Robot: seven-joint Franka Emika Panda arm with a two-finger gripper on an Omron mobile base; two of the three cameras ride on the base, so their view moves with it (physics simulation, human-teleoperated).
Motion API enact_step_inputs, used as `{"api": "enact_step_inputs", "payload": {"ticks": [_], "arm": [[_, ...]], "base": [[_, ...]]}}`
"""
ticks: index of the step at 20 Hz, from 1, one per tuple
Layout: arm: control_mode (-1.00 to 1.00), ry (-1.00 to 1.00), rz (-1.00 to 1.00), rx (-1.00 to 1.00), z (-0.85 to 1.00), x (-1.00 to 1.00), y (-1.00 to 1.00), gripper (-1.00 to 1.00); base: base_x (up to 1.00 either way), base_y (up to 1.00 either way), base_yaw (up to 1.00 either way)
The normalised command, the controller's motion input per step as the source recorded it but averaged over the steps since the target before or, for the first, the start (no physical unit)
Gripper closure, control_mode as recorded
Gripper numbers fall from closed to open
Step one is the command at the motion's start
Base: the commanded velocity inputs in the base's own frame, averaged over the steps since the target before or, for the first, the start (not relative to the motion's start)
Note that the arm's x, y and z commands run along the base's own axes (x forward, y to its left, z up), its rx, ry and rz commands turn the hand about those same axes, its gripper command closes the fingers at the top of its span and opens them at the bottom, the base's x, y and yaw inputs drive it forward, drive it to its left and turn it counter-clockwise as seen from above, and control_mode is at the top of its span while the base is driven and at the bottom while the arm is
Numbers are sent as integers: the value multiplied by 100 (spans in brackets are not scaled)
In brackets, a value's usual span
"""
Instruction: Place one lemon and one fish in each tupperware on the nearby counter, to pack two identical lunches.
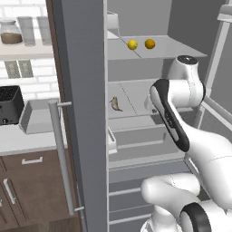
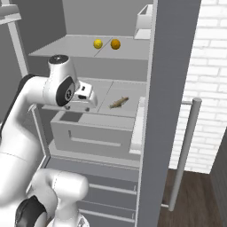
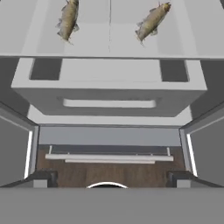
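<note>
With its jaws apart and empty, the gripper (image 2: 90,103) should descend squarely over one fish (image 3: 152,20) lying on the middle fridge shelf (image 3: 109,43), closing across its slender body.

The left fish (image 3: 68,18) is running off the top edge of the hand view, its head end cut away; the right fish (image 3: 152,20) is just reaching that same edge; in the left base view the arm's white forearm is covering one fish, leaving a single fish (image 1: 116,104) showing on the fridge shelf (image 1: 131,97); the fridge door (image 1: 81,113) is hiding the right end of the tupperware (image 1: 38,117); the toaster (image 1: 10,105) is being clipped by the left edge; the tool's fingertips are lying out of sight behind the wrist in the left base view
</note>
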Motion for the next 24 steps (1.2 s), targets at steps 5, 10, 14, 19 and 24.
{"api": "enact_step_inputs", "payload": {"ticks": [5,10,14,19,24], "arm": [[-100,3,-11,-8,-14,76,-3,-100],[-100,14,-10,0,-7,100,-69,-100],[-100,5,-3,1,-14,98,-66,-100],[-100,-3,0,3,-23,50,-3,-100],[-100,-2,0,1,-49,30,6,-100]], "base": [[0,0,0],[0,0,0],[0,0,0],[0,0,0],[0,0,0]]}}
